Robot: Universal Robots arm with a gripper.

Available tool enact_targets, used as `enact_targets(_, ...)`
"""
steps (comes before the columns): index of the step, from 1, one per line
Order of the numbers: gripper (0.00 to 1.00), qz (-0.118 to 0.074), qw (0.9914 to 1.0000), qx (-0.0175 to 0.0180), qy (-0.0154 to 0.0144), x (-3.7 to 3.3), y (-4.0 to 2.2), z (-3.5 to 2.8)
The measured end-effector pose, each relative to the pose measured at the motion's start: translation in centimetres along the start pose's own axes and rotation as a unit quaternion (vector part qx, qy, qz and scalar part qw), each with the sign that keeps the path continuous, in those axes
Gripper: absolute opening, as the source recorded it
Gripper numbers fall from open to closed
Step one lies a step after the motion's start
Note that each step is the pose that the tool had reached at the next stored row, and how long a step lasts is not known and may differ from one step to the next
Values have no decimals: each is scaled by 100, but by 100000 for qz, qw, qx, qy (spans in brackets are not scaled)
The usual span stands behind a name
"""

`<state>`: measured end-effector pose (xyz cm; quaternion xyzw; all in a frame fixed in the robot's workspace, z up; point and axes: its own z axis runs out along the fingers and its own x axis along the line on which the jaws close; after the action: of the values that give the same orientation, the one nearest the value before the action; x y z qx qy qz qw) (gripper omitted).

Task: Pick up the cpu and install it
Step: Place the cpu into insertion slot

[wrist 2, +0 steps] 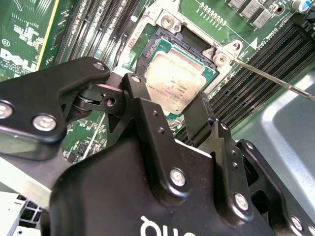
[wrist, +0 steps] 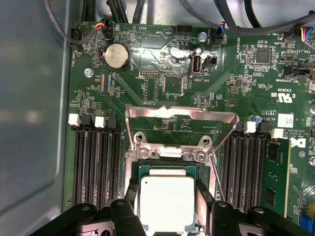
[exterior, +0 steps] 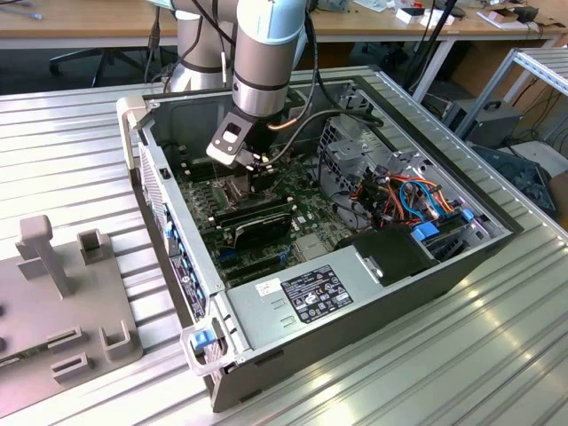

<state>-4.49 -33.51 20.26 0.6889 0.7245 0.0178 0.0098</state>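
The cpu (wrist: 167, 202) is a silver-topped square on a green base, seen in both wrist views (wrist 2: 178, 77). It lies level over the dark socket (wrist 2: 147, 51) on the motherboard (wrist: 221, 73), at or just above its seat. My gripper (wrist: 167, 199) reaches down into the computer case (exterior: 169, 204). Its two black fingers (wrist: 131, 192) press against opposite edges of the cpu, so it is shut on the chip. The socket's metal load frame (wrist: 182, 118) stands swung open behind the socket, and its thin lever (wrist 2: 266, 76) is raised.
Rows of black memory slots (wrist: 96, 157) flank the socket on both sides. Cables and a drive cage (exterior: 355, 151) crowd the case interior, with the power supply (exterior: 311, 297) at its near end. A grey fixture (exterior: 62, 293) lies on the ribbed table at the exterior view's left.
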Motion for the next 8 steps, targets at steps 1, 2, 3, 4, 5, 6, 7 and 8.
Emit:
enact_targets(1, 55, 127, 100000, 6, -24, -1, -1, 6)
enact_targets(2, 55, 599, 99998, 6, -46, -1, -1, 8)
enact_targets(3, 55, 1047, 99995, 0, -58, -1, -1, 9)
enact_targets(4, 55, 1599, 99987, -9, -78, -1, -1, 10)
enact_targets(5, 55, 2337, 99973, -15, -106, -1, -1, 10)
enact_targets(6, 55, 2356, 99972, -19, -105, -1, -1, 11)
enact_targets(7, 55, 2336, 99973, -31, -87, -5, -1, 12)
enact_targets(8, 55, 2264, 99974, -30, -86, -9, -1, 12)
